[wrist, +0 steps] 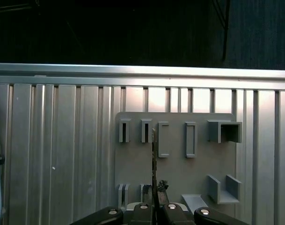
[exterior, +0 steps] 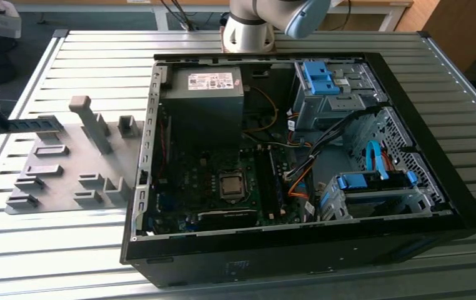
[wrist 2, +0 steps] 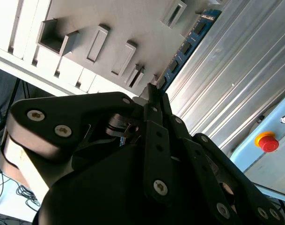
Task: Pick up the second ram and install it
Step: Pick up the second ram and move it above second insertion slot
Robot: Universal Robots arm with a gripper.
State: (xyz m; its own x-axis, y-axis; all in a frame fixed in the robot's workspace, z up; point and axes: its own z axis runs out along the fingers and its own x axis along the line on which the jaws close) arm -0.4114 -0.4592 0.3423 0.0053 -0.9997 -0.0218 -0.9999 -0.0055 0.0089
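The second ram (wrist: 153, 154) (edge-on) between the fingers (wrist: 143, 216)

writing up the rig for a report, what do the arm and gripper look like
In the exterior view the arm is a smooth silver-grey tube with a light blue cap on one joint. The gripper is matte black, built of flat linkage bars pinned with round silver screw heads and narrowing towards its tip.
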